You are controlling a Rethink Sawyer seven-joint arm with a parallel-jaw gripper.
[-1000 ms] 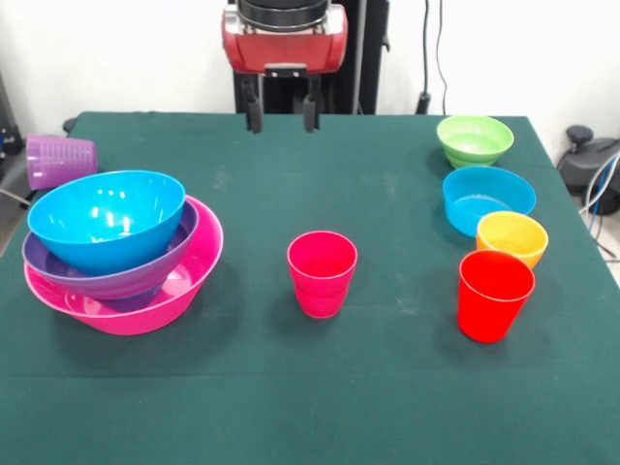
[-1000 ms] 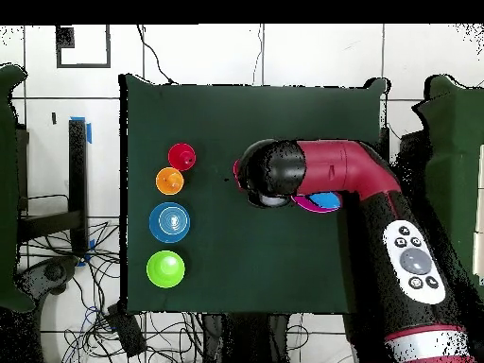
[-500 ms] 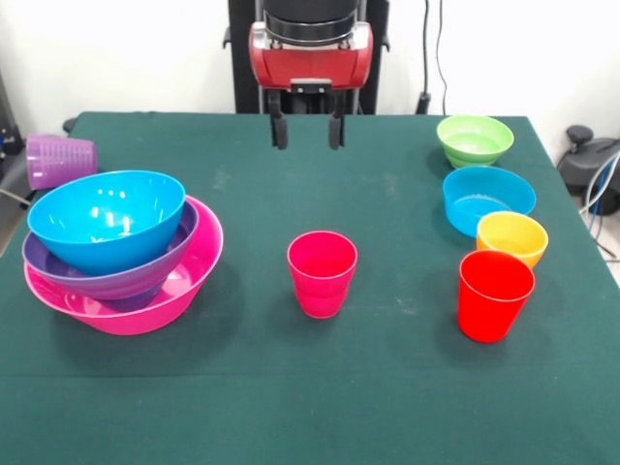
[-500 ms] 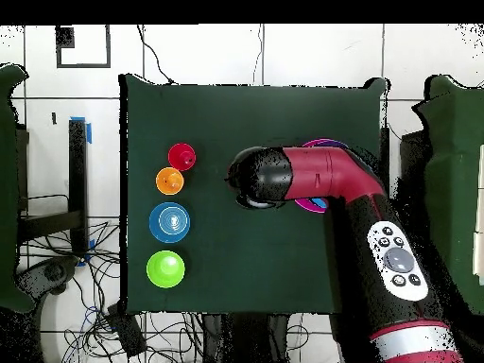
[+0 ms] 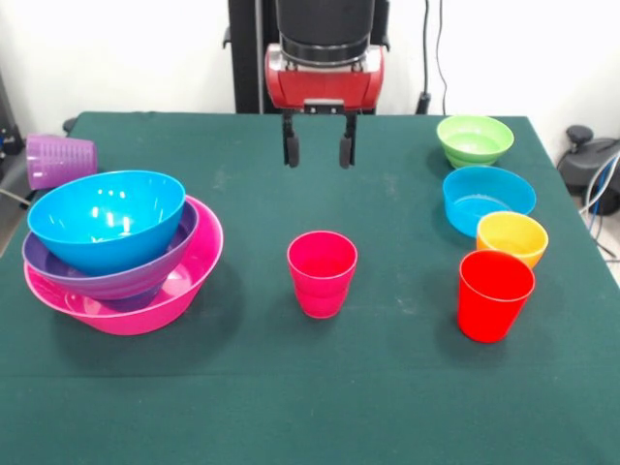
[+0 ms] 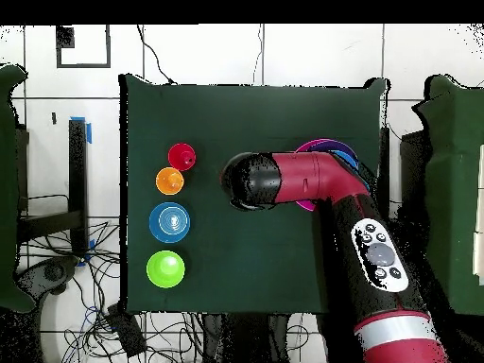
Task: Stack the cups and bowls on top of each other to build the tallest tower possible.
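Note:
My gripper (image 5: 318,152) hangs open and empty above the table, behind the magenta-pink cup (image 5: 322,272), which stands upright mid-table. At the left the tower (image 5: 121,249) is a huge pink bowl holding a purple bowl and a blue bowl (image 5: 107,218). A translucent purple cup (image 5: 60,160) lies on its side behind it. Down the right side run a green bowl (image 5: 474,139), a cyan bowl (image 5: 487,199), a yellow-orange cup (image 5: 511,237) and a red cup (image 5: 494,294). In the overhead view the arm (image 6: 312,184) covers the pink cup and most of the tower.
The green table (image 5: 310,387) ends close to the right of the row of bowls and to the left of the tower. Cables (image 5: 596,184) hang beyond the right edge.
The gripper has moved to the right and lower in the front view, nearer the magenta-pink cup. Its fingers stay open. Cups and bowls have not moved.

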